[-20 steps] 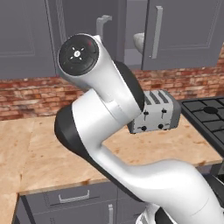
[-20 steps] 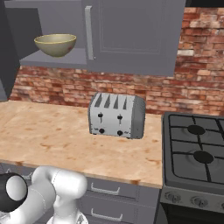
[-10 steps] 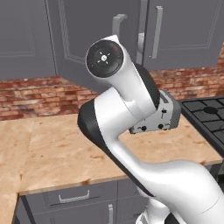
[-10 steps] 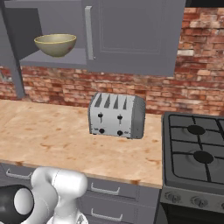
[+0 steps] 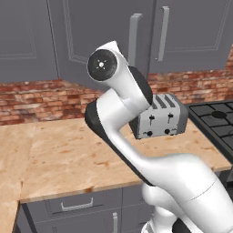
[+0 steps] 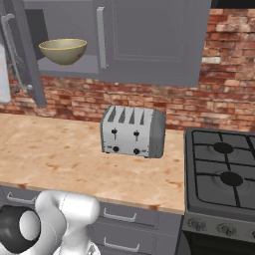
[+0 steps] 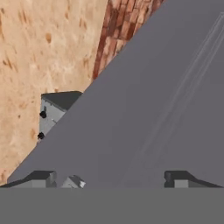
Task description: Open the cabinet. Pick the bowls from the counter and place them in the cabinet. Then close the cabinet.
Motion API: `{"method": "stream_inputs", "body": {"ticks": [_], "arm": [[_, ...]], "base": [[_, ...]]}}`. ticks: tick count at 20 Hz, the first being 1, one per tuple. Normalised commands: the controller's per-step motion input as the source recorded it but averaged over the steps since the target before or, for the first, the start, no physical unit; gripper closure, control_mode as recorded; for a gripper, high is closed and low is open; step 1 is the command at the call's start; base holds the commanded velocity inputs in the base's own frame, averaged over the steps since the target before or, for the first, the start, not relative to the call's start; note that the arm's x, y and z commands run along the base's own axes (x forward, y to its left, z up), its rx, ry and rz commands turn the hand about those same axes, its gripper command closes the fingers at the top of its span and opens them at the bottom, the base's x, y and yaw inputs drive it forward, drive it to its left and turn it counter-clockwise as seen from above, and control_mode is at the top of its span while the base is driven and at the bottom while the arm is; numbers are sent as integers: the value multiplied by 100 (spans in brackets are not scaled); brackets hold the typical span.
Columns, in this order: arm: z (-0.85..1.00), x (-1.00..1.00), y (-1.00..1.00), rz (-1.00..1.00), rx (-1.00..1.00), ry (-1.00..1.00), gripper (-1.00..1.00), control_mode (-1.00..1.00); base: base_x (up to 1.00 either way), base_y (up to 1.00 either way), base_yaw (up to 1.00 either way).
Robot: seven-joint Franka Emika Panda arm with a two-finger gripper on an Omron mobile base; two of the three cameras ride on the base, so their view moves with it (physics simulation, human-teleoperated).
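Looking along the gripper [image 7: 109, 177], I saw its fingers spread wide, grasping nothing, close against the cabinet [image 7: 166, 109] door. An olive bowl [image 6: 63, 51] sat inside that cabinet, above the counter [image 6: 60, 154] and left of the toaster [image 6: 133, 131].

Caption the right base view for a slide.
Glossy olive-tan bowl sits inside the dark grey cabinet, its left door ajar, above a silver four-slot toaster on the tan stone-look counter.

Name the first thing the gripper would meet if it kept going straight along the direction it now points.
Most likely the grey cabinet door: it spreads just ahead of the open gripper. How near is unclear.
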Motion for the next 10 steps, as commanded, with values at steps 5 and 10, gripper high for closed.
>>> {"method": "stream_inputs", "body": {"ticks": [5, 10], "arm": [[-9, 87, 0, -5, -4, 0, -100, -100], [-7, 93, 0, -5, -4, 0, -100, -100]], "base": [[0, 0, 0], [0, 0, 0]]}}
